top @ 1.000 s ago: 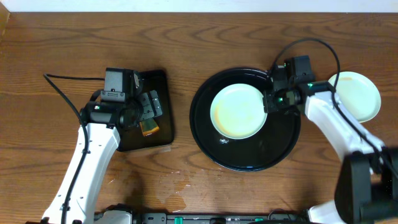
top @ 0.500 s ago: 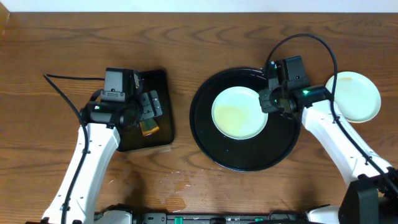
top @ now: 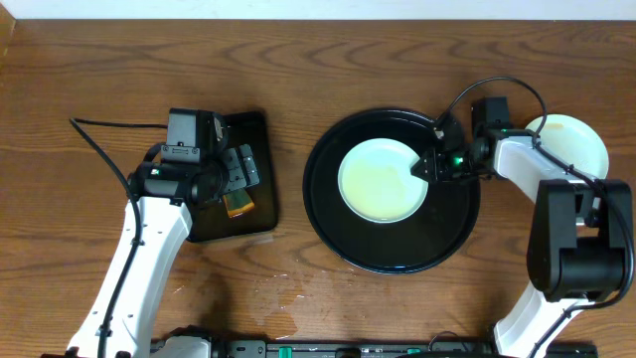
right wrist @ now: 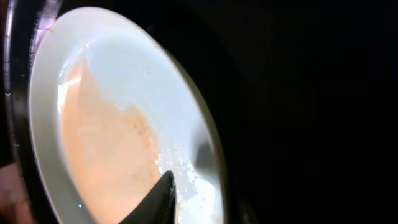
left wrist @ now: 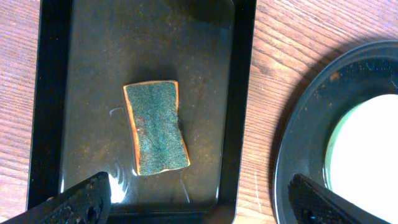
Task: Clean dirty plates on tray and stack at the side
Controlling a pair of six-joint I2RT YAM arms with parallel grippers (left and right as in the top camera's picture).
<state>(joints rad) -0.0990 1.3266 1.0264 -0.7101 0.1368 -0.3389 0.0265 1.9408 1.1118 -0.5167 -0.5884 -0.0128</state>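
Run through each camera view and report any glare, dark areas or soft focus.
Overhead: evenly lit and sharp, with faint glints along the rim of the glossy tray. Left wrist: crisp on the sponge, with a wet sheen on the rectangular tray. Right wrist: nearly black across the right side, and the plate is close and slightly soft.

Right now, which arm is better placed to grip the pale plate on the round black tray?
Right. The right pincer sits at the right rim of the pale mint-white round plate on the glossy round black tray; the left pincer hangs open over the green-topped sponge.
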